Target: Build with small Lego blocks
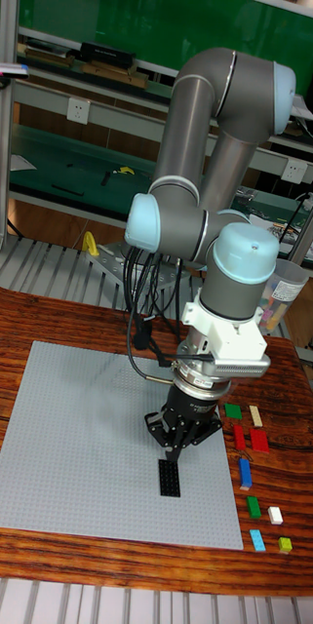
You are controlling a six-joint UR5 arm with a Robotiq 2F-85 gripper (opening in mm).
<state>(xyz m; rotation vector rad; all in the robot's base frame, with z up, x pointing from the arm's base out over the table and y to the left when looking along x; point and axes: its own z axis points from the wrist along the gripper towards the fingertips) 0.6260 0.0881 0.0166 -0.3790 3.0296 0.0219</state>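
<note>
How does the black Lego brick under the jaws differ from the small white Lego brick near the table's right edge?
The black rectangular Lego brick lies on the grey studded baseplate, while the small white Lego brick lies on the bare wooden table. The black brick is long and larger; the white brick is short and smaller. The gripper is directly above the black brick; the white brick lies apart from it. Both lie flat.

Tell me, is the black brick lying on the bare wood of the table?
No, the black brick lies on the grey baseplate, just under the gripper, not on the wood.
</note>
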